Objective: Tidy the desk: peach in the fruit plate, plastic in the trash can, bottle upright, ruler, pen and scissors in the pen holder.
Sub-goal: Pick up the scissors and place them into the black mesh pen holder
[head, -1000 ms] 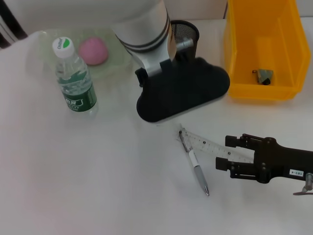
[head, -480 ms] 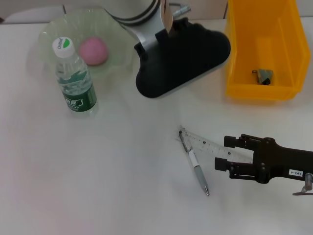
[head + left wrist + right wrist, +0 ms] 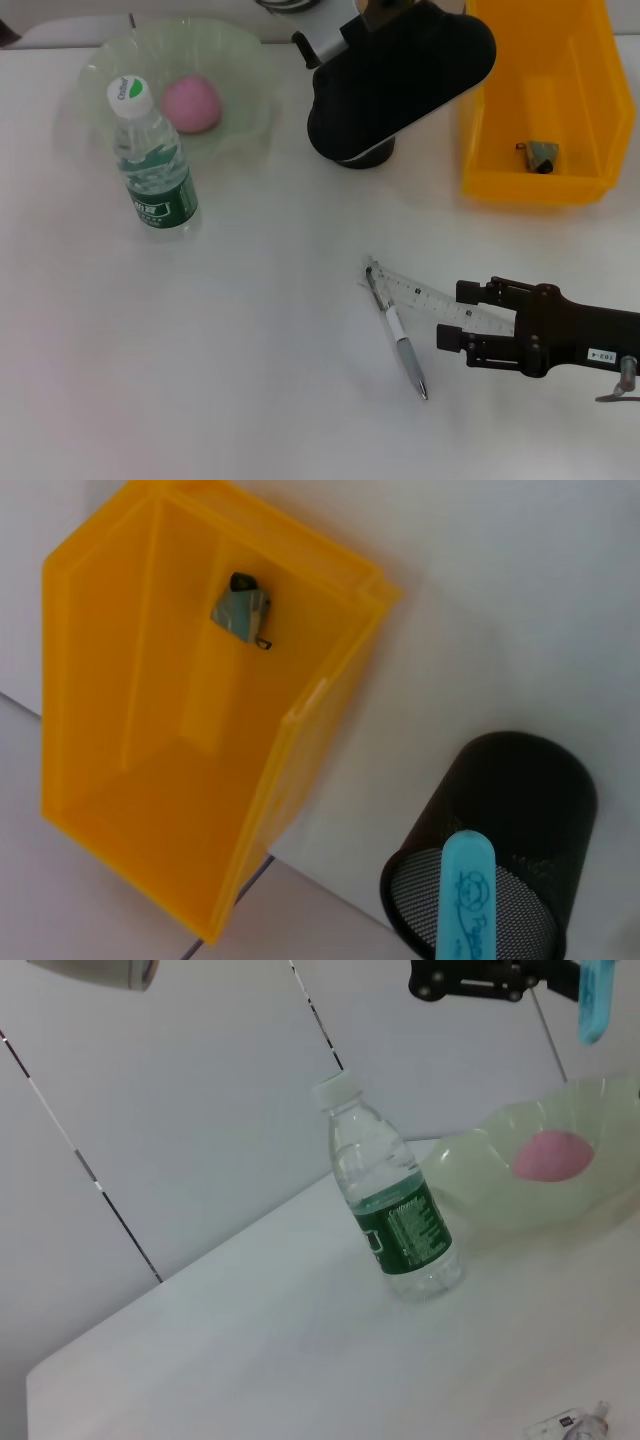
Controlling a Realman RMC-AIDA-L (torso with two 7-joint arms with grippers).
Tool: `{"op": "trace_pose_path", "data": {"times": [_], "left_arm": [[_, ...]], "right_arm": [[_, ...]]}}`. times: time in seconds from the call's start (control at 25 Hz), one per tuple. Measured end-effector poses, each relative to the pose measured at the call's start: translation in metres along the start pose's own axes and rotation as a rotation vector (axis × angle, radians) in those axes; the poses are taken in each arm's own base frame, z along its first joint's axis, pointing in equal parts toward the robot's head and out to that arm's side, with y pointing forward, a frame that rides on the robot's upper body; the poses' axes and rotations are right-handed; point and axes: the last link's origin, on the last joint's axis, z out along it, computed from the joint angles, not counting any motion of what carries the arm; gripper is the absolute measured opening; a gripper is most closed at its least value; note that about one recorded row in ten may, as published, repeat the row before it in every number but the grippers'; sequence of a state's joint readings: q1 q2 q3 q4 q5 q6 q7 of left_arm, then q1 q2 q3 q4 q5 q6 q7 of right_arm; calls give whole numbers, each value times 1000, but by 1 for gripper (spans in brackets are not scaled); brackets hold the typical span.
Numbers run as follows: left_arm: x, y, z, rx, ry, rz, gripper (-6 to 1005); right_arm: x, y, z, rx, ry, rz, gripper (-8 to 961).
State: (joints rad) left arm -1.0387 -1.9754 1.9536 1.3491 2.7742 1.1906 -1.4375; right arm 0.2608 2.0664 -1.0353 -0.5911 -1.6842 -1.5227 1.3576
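Since 1.0 s ago the left arm has swung from table centre toward the far side; its housing now sits over the pen holder [image 3: 490, 850], hiding it in the head view. Left wrist view: blue scissors handle [image 3: 468, 895] hangs directly above the holder mouth, long axis pointing down into it. Left end effector [image 3: 497, 980] appears clenched on the scissors. Judgement: drop is nearly lined up; straight descent remains.

Right end effector [image 3: 470, 317] parked, fingers spread, touching nothing, just beside the ruler [image 3: 440, 299] and pen [image 3: 398, 333], which lie toward the robot's left of it. Right arm is the nearer for both.

Peach [image 3: 190, 103] in fruit plate [image 3: 245, 60]; bottle [image 3: 150, 160] upright; plastic [image 3: 541, 155] in trash can [image 3: 480, 120].
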Motion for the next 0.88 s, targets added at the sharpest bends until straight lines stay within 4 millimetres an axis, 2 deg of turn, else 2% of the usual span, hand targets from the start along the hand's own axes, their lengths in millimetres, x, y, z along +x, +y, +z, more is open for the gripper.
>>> {"op": "trace_pose_path", "data": {"times": [0.4, 0.48, 0.88], "left_arm": [[-9, -11, 6, 37, -61, 5, 275], [-11, -14, 15, 52, -101, 7, 276], [-9, -17, 29, 66, -118, 28, 283]], "right_arm": [[1, -1, -1, 7, -4, 5, 825], [1, -1, -1, 8, -4, 4, 825], [3, 0, -2, 12, -4, 11, 826]]}}
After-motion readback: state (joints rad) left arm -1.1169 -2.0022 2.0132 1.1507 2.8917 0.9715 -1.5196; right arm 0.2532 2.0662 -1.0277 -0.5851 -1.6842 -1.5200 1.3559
